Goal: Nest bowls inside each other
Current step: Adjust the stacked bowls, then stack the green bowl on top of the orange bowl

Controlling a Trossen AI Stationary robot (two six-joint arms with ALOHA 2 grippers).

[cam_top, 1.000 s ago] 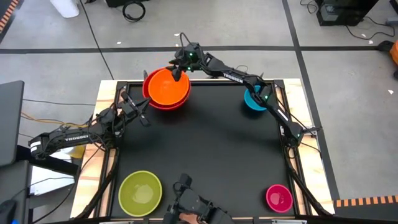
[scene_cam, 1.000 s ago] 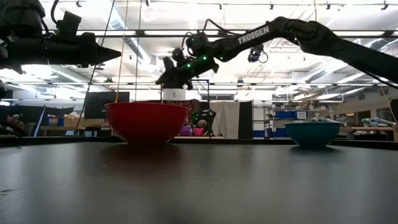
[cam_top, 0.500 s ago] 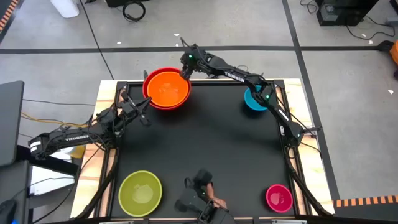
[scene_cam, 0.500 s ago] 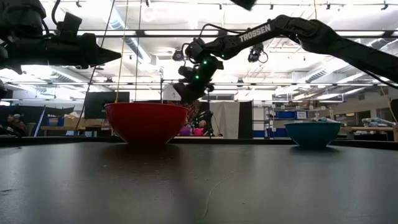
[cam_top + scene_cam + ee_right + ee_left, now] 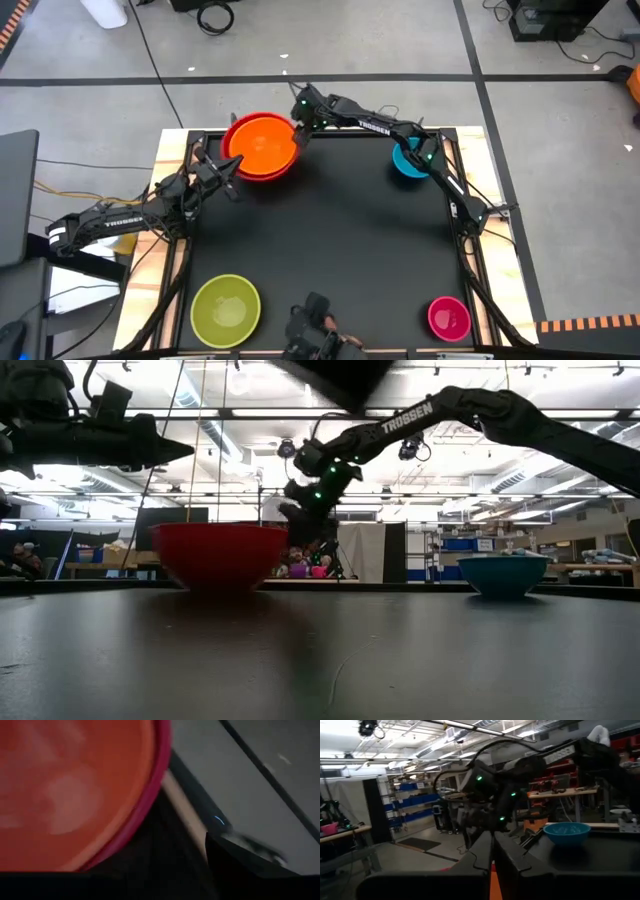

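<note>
The orange bowl point(image 5: 262, 143) sits nested in the red bowl point(image 5: 218, 555) at the table's far left. My right gripper point(image 5: 298, 127) is open and slants down at their far right rim. My left gripper point(image 5: 232, 165) is shut and hovers level just left of the red bowl, touching nothing. The blue bowl point(image 5: 408, 160) stands far right, partly under the right arm. The yellow-green bowl point(image 5: 226, 308) stands at the near left and the pink bowl point(image 5: 449, 317) at the near right, each on its base. My right gripper meets the red bowl at its far right rim point(image 5: 159, 780), slanting down from the far right with its jaws open. One finger point(image 5: 240, 865) stands outside the rim. Which finger touches the rim is hidden by the gripper itself. Both bowls rest on the table.
A dark object point(image 5: 315, 335) lies at the table's near edge, between the yellow-green and pink bowls. The table's wooden frame point(image 5: 172, 200) runs along the left side, close behind my left arm. The black mat's middle point(image 5: 330, 230) holds nothing.
My right gripper has tipped downward and sunk from above the orange bowl to the bowls' far right rim, staying open. The red bowl with the orange one in it has slid a little toward the table's left edge. The dark object at the near edge has shifted about.
</note>
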